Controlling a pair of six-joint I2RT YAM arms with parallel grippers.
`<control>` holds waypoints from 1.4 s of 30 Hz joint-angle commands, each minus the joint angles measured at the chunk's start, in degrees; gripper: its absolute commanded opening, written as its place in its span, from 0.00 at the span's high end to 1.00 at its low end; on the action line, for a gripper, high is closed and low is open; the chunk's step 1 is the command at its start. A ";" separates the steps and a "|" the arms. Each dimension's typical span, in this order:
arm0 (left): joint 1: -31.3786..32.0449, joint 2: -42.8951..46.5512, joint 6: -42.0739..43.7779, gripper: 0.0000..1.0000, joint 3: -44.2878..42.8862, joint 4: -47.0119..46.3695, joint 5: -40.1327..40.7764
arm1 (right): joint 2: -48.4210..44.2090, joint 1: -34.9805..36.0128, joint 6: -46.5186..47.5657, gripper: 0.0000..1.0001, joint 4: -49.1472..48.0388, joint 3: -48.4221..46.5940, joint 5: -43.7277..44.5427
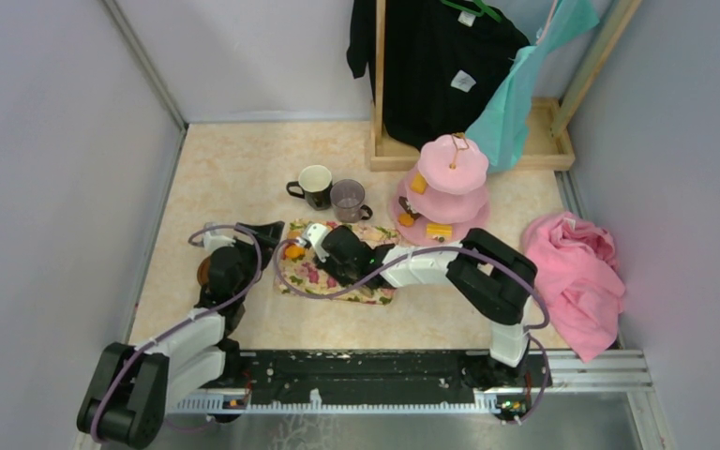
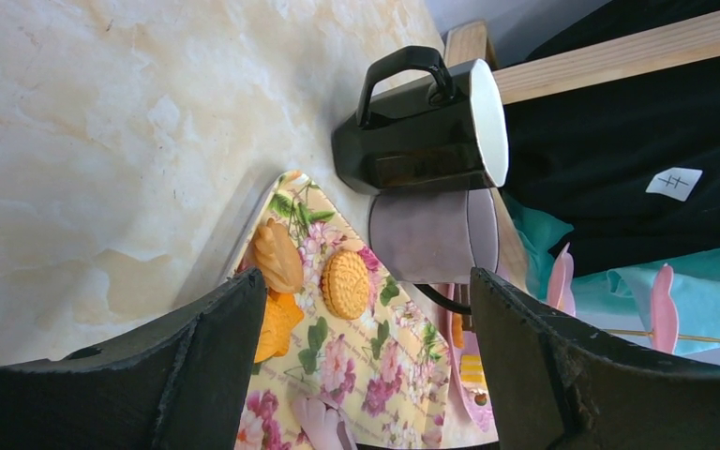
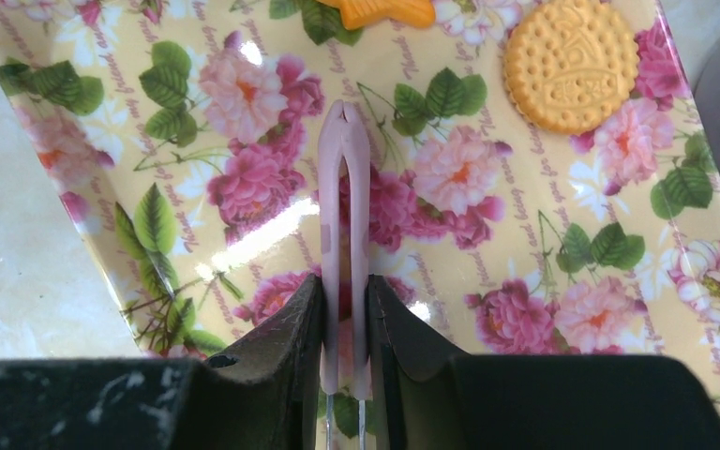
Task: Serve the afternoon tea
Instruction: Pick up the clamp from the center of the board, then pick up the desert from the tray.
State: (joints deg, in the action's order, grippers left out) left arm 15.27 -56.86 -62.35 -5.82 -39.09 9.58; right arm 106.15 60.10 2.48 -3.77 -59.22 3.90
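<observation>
A round yellow biscuit (image 3: 570,66) is lying at the left end of the flower-patterned tray (image 3: 244,234). A ridged yellow-brown snack (image 2: 277,255) and an orange snack (image 2: 272,323) are lying just beside it on the same end. More orange, yellow and dark pieces are sitting on the pink three-tier stand (image 1: 445,192), which is standing upright just beyond the tray's far right corner. The black mug (image 1: 314,186) and the smoky translucent mug (image 1: 349,200) are standing side by side just past the tray's far edge. The black one is nearer the tray's left end, its handle turned away from its neighbour.

The right gripper (image 3: 345,286) is hanging over the middle of the tray, its jaws clenched on a pair of pink tongs (image 3: 345,169). The tongs are pointing toward the snack end, their tips pressed together above the floral pattern, near the round biscuit but apart from it. The left gripper (image 2: 366,277) is hovering just off the tray's left end, its jaws spread wide and grasping nothing, facing across the snacks toward the two mugs.

Farther from the tray, a crumpled pink cloth (image 1: 577,272) is lying on the table (image 1: 234,169) beyond the stand. Behind the mugs a black garment (image 1: 441,66) and a teal one (image 1: 516,103) are hanging on a wooden rack (image 1: 544,141).
</observation>
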 commanded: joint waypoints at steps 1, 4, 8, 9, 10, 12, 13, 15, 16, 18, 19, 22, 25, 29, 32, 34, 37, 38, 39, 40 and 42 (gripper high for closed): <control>0.11 2.60 0.19 0.15 0.22 1.54 -0.66 | -0.45 -0.24 -2.04 0.92 10.04 -3.78 3.39; 0.11 3.73 0.45 0.15 0.29 2.53 -0.68 | -1.88 -0.24 -5.09 0.92 15.64 -7.90 3.57; 0.10 5.14 0.41 0.15 0.48 3.51 -1.59 | -2.86 0.26 -9.90 0.92 21.49 -12.76 4.78; 0.11 5.67 0.48 0.15 0.39 4.12 -1.77 | -2.75 0.28 -11.14 0.92 22.64 -13.89 4.82; 0.11 6.15 0.58 0.15 0.43 4.78 -1.91 | -2.54 0.28 -12.23 0.92 23.85 -14.97 4.71; 0.11 7.39 0.71 0.15 0.40 5.98 -2.06 | -1.79 0.41 -14.61 0.92 26.51 -17.22 4.46; 0.10 8.20 0.82 0.15 0.43 6.79 -2.03 | -1.24 0.65 -15.66 0.92 27.62 -18.31 4.64; 0.11 9.88 0.95 0.15 0.65 8.29 -1.91 | -0.79 1.18 -18.18 0.92 28.43 -18.89 4.32; 0.11 10.61 0.99 0.15 0.78 8.85 -1.86 | -0.53 1.36 -19.56 0.92 28.47 -18.80 3.87; 0.08 11.97 1.00 0.15 1.08 10.04 -1.77 | 0.11 1.66 -22.12 0.91 27.86 -17.94 3.62; 0.11 12.50 1.00 0.15 1.19 10.56 -1.82 | 0.62 1.78 -23.12 0.90 27.30 -17.22 3.65; 0.11 13.71 1.27 0.15 1.09 12.12 -1.95 | 1.47 1.82 -25.89 0.86 23.67 -14.42 4.24; 0.11 14.70 1.62 0.15 0.83 13.44 -2.23 | 2.36 1.85 -27.45 0.83 19.86 -12.56 4.84; 0.11 15.82 1.94 0.15 0.58 15.21 -2.30 | 2.72 2.25 -29.29 0.75 15.75 -10.39 8.02; 0.11 17.10 2.11 0.15 0.66 16.69 -2.22 | 2.79 3.41 -29.24 0.59 12.94 -8.53 10.53; 0.09 17.79 2.36 0.15 0.54 17.65 -2.12 | 2.66 4.21 -28.79 0.49 10.96 -7.30 11.89; 0.11 18.74 2.64 0.15 0.25 19.00 -2.18 | 1.86 5.30 -27.85 0.40 7.57 -4.83 14.23; 0.11 19.03 2.74 0.15 0.23 19.38 -2.24 | 1.49 5.59 -27.55 0.40 6.67 -4.05 14.64; 0.11 19.18 2.84 0.15 0.13 19.66 -2.37 | 0.99 5.86 -27.15 0.39 5.51 -3.25 15.22; 0.11 19.30 3.01 0.15 0.08 19.93 -2.46 | 0.47 6.22 -27.03 0.37 4.83 -2.37 16.08; 0.11 19.49 3.16 0.15 -0.10 20.52 -3.02 | -0.88 6.77 -26.45 0.34 2.54 -0.10 17.37</control>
State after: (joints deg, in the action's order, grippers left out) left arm 15.27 -38.28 -60.55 -5.82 -20.29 7.81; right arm 107.79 65.65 -24.88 2.31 -63.59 17.50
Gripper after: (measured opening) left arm 0.849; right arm 0.633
